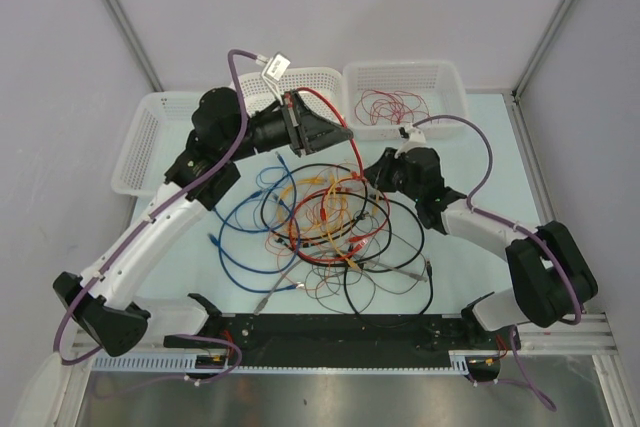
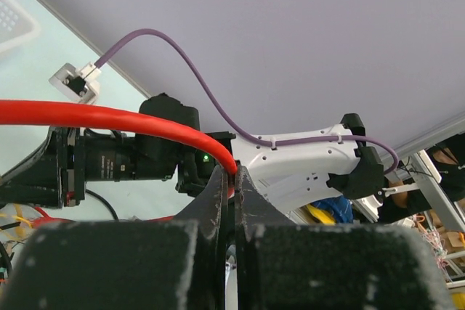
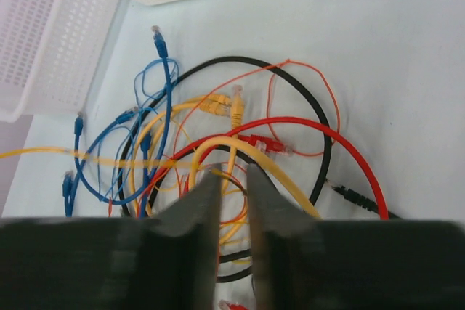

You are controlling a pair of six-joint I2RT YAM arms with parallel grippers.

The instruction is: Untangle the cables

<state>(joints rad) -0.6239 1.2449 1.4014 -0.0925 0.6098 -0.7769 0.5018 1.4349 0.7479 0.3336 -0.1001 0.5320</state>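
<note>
**Slowly does it: draw the red cable out while the heap is held down**

On the left, the left pincer [image 1: 345, 135] is raised above the far side of the pile. Its jaws are clamped tight on the red cable [image 2: 109, 115], which arcs away from the grip and drops back into the tangle [image 1: 320, 222]. That tangle lies in the middle of the surface [image 3: 407, 70], between the two arms. A blue cable [image 3: 160, 47] loops at its left, and yellow and red strands cross at its centre.

On the right, the right pincer [image 3: 232, 179] hangs low over the pile's far right edge, just above a yellow cable [image 3: 280, 172]. Its jaws are almost together, with a slim gap between them. Whether a strand is caught there cannot be told.

The step in hand looks like pulling the red cable free. Done well, the left arm would pull gradually along the cable's own run. The right would pin the crossing strands down, so the heap does not ride up with the red cable.
</note>
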